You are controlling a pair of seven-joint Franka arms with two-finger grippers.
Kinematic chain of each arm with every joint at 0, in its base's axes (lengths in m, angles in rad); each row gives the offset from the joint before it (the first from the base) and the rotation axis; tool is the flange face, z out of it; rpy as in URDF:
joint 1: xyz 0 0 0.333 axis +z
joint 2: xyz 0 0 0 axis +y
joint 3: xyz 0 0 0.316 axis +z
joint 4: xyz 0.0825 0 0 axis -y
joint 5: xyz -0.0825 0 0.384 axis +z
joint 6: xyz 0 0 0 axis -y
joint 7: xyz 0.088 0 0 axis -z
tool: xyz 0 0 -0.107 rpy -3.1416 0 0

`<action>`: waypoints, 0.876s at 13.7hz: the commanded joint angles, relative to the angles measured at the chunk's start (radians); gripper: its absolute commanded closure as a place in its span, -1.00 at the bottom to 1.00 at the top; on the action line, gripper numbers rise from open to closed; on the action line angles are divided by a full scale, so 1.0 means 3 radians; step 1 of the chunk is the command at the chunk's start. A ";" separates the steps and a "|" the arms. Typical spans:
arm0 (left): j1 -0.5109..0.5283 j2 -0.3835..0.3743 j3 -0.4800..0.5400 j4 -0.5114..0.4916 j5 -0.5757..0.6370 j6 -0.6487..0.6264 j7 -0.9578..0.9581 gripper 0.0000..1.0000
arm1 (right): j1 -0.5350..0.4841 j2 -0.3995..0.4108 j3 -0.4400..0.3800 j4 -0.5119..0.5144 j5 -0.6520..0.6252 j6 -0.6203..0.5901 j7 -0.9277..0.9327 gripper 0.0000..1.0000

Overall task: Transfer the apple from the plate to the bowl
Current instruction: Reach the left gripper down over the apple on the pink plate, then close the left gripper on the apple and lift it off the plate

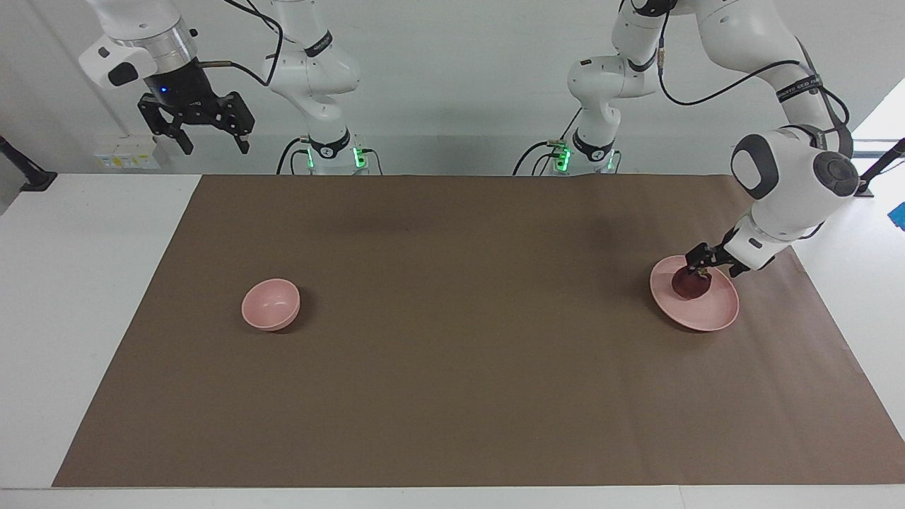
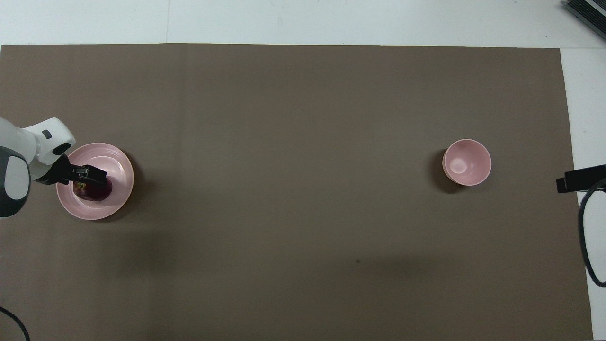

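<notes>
The dark red apple (image 1: 689,287) lies on the wide pale pink plate (image 1: 709,316) toward the left arm's end of the table. My left gripper (image 1: 697,268) is low on the plate, right at the top of the apple, and partly covers it in the overhead view (image 2: 93,175). Only part of the apple (image 2: 98,191) shows there, on the plate (image 2: 121,166). The small deep pink bowl (image 1: 271,304) stands empty toward the right arm's end, also seen from overhead (image 2: 467,162). My right gripper (image 1: 217,148) is open and empty, held high, and waits.
A brown mat (image 1: 452,367) covers most of the white table (image 1: 78,283). The plate and the bowl stand far apart at about the same distance from the robots. A black cable (image 2: 587,237) hangs at the right arm's end.
</notes>
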 commanded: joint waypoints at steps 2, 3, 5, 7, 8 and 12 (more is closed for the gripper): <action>0.0066 -0.0068 -0.0010 -0.0251 0.0005 0.0234 0.0112 -1.00 | -0.0034 -0.0073 0.0017 -0.0087 -0.0003 0.0041 0.0065 -1.00; 0.0066 -0.0079 -0.0015 -0.0276 0.0005 0.0244 0.0112 -1.00 | -0.0034 -0.0073 0.0017 -0.0087 -0.0003 0.0041 0.0065 -1.00; 0.0096 -0.0089 -0.0015 -0.0312 0.0005 0.0260 0.0112 -0.93 | -0.0034 -0.0073 0.0017 -0.0087 -0.0003 0.0041 0.0065 -1.00; 0.0076 -0.0079 -0.0015 -0.0282 0.0005 0.0255 0.0096 0.86 | -0.0034 -0.0073 0.0017 -0.0087 -0.0003 0.0041 0.0065 -1.00; 0.0066 -0.0069 -0.0010 -0.0261 0.0005 0.0224 0.0076 1.00 | -0.0034 -0.0073 0.0017 -0.0087 -0.0003 0.0041 0.0065 -1.00; -0.0026 -0.0063 -0.0021 -0.0174 0.0005 0.0036 0.0004 1.00 | -0.0034 -0.0073 0.0017 -0.0087 -0.0003 0.0041 0.0065 -1.00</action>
